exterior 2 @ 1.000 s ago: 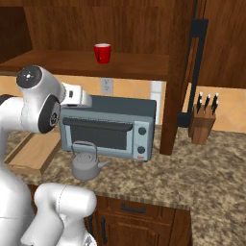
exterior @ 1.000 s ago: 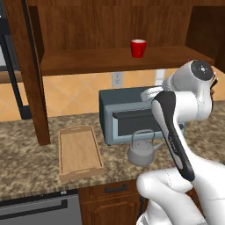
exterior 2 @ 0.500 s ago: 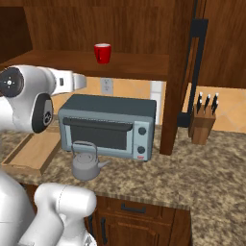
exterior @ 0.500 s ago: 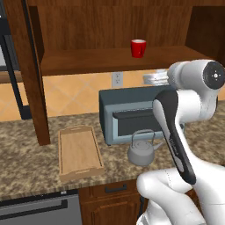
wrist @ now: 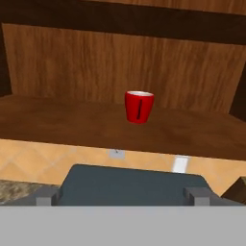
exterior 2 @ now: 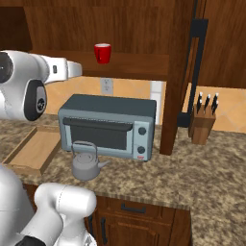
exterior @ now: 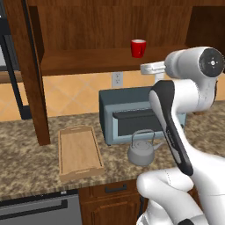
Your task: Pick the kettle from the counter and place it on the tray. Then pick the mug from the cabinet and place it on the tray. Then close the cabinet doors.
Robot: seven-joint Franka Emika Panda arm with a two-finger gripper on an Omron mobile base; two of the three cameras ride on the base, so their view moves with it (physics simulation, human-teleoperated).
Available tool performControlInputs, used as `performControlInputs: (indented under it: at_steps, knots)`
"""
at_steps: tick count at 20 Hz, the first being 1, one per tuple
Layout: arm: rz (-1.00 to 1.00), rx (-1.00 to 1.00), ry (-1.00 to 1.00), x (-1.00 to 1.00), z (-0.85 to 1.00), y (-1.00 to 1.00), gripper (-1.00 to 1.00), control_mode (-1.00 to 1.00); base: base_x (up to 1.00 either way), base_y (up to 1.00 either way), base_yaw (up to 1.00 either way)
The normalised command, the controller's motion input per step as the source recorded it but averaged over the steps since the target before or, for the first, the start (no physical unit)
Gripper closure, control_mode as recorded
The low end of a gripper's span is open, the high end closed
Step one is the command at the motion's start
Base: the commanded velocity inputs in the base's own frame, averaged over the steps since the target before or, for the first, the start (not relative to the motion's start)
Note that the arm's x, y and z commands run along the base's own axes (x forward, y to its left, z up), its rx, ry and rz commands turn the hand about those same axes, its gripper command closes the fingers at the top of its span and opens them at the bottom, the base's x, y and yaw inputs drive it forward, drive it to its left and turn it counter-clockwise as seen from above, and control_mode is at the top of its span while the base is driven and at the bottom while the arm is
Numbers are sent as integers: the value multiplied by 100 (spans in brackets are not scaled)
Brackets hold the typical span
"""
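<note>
The mug (exterior: 138,47) is bright red with a white inside. The cabinet (exterior: 88,26) around it is dark brown wood. Below it, the toaster oven (exterior 2: 108,125) is blue-grey, the kettle (exterior 2: 86,164) grey metal, the tray (exterior: 79,151) light wood, the counter (exterior 2: 192,178) speckled brown and tan.

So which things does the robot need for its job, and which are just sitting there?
Needed: kettle, tray, red mug, cabinet, cabinet door, counter.
Just sitting there: toaster oven, knife block, wall socket.
</note>
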Motion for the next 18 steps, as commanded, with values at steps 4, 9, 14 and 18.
performControlInputs:
  at_steps: [4, 9, 14, 18]
  knots:
    - [-4, 0, 0, 8, 1, 0, -100, -100, 0, 0, 0]
    - [0, 0, 0, 18, 7, -3, -100, -100, 0, 0, 0]
    - [0, 0, -1, 20, 19, -1, -100, -100, 0, 0, 0]
    - [0, 0, 0, 27, 7, -5, -100, -100, 0, 0, 0]
